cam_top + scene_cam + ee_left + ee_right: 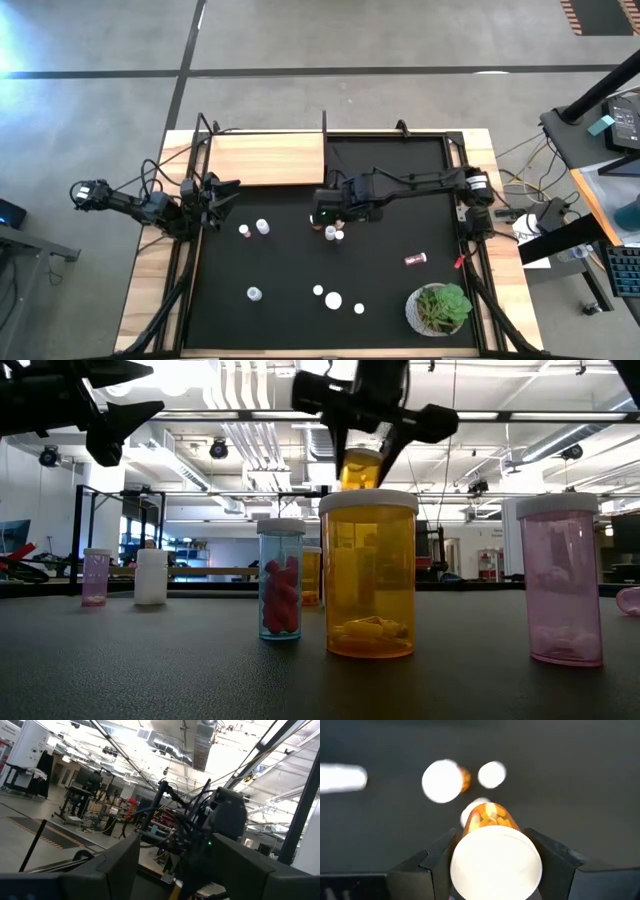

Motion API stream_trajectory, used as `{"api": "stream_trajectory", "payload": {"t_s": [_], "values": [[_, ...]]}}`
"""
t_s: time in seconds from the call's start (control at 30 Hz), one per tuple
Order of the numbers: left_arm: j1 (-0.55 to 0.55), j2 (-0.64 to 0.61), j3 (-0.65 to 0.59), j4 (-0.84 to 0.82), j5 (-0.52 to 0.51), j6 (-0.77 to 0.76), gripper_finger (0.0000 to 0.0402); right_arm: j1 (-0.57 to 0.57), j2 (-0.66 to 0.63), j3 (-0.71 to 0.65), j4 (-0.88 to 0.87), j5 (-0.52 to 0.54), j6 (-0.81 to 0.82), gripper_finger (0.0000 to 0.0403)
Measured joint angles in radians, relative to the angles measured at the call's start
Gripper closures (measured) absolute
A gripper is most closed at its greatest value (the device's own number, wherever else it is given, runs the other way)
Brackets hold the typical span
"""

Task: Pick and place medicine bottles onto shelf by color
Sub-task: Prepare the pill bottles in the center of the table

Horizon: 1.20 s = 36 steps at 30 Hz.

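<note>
My right gripper (325,212) is over the middle of the black mat, shut on an orange medicine bottle (487,817) with a white cap (496,862); it also shows in the low view (360,468). Below it, other white-capped bottles (441,781) stand on the mat. More bottles stand at the left (262,227) and near the front (333,299), and a dark red one (415,259) lies on its side. The light-wood shelf (265,158) lies at the far left. My left gripper (226,195) is open and empty at the mat's left edge. My right gripper pinches the orange bottle between its two fingers (437,857) at its upper end, by the sides of the white cap (462,855). The fingers come from above, pointing down. The bottle hangs upright below them, lifted clear of the mat.
A green plant in a white pot (440,308) stands at the mat's near right corner. In the low view a large orange bottle (367,575), a blue one with red pills (280,585) and a pink one (563,580) stand close to the camera. Black posts edge the shelf (325,135).
</note>
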Motion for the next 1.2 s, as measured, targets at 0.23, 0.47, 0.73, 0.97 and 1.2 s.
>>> {"api": "stream_trajectory", "payload": {"t_s": [0.23,0.47,0.73,0.97,1.2], "values": [[0.0,0.0,0.0,0.0,0.0,0.0,0.0173,0.073,0.171,0.215,-0.08,-0.024,-0.17,0.0193],[0.0,0.0,0.0,0.0,0.0,0.0,0.0173,0.136,0.354,0.433,-0.215,-0.028,-0.312,0.0193],[0.0,0.0,0.0,0.0,0.0,0.0,0.0173,0.138,0.45,0.499,-0.188,-0.027,-0.443,0.0193],[0.0,0.0,0.0,0.0,0.0,0.0,0.0173,0.1,0.471,0.499,-0.142,-0.026,-0.558,0.0193],[0.0,0.0,0.0,0.0,0.0,0.0,0.0173,0.064,0.472,0.499,-0.091,-0.026,-0.665,0.0193]]}}
